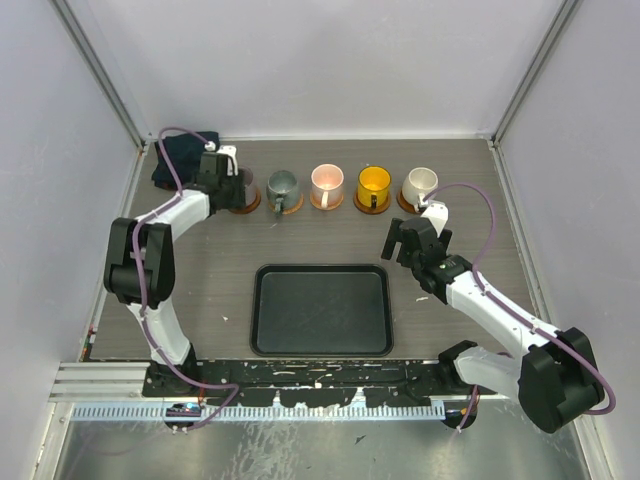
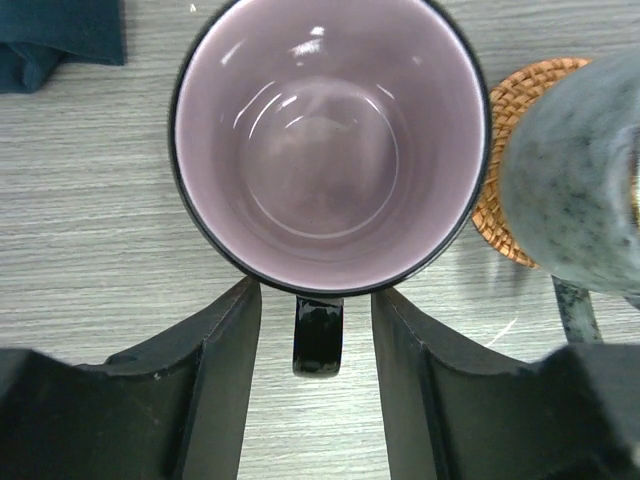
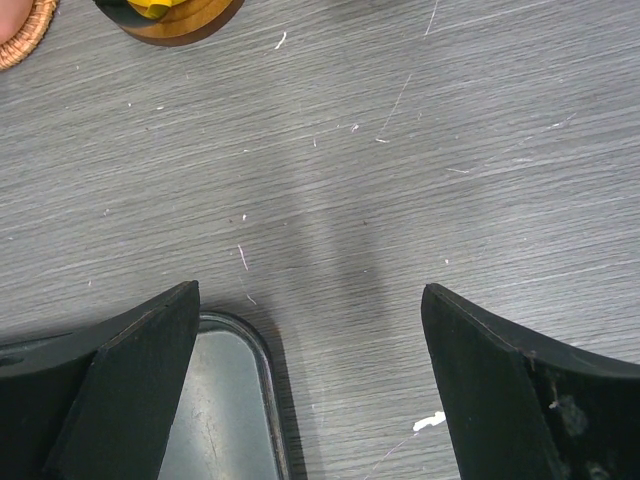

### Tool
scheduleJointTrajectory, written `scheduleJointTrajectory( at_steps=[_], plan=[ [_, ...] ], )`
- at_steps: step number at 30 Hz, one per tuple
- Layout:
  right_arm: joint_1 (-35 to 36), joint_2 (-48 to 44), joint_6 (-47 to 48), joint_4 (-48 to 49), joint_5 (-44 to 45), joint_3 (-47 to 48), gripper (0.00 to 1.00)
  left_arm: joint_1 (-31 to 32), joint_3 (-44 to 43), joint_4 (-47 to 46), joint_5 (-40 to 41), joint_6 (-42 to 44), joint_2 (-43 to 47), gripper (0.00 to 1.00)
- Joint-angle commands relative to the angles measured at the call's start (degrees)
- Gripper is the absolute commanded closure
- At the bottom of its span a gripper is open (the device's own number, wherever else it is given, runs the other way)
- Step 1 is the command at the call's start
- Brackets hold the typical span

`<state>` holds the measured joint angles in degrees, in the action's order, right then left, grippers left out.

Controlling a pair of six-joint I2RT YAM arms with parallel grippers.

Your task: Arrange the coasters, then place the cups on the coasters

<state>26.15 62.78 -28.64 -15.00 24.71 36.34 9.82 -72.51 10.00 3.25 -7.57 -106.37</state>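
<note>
The mauve mug [image 2: 325, 140] stands upright at the left end of the far row on the table [image 2: 100, 250]. In the top view the edge of a brown coaster [image 1: 247, 206] shows under it. Its dark handle [image 2: 318, 335] points toward the left gripper [image 2: 318, 295] and lies between the two fingers [image 2: 215, 380], with a gap on each side. This gripper is apart and clamps nothing.

Just to the right stands the grey-teal mug [image 2: 570, 170] on a woven coaster [image 2: 508, 110], close to the mauve mug but not touching it. A dark blue cloth [image 2: 55, 35] lies at the far left corner of the table, near the mauve mug.

Further right in the same row stand the pink mug [image 1: 327, 180], the yellow mug [image 1: 373, 183] and the white mug [image 1: 420, 182]. Each one is on its own coaster and apart from its neighbours.

The black tray [image 1: 320, 310] lies in the middle of the table, nearer to the arm bases. The right gripper [image 3: 310, 290] hovers over bare table between the far right corner of the tray and the row of mugs. Its fingers are wide apart and it holds nothing.
</note>
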Motion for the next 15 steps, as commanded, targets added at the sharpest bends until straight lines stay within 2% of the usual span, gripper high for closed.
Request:
scheduleJointTrajectory(
  at_steps=[1,9,15],
  plan=[
    [0.2,-1.1,-0.5,2.2,0.0,0.8,0.04,-0.4,0.0,-3.0,1.3,-0.4,5.4,0.50],
    [0.1,-1.9,-0.4,1.8,-0.1,0.7,0.04,-0.5,1.5,-1.3,1.7,-0.8,10.9,0.49],
    [0.2,-2.9,0.6,1.4,1.2,1.2,0.04,-0.4,6.0,-0.6,2.2,-1.3,19.3,0.48]
  ],
)
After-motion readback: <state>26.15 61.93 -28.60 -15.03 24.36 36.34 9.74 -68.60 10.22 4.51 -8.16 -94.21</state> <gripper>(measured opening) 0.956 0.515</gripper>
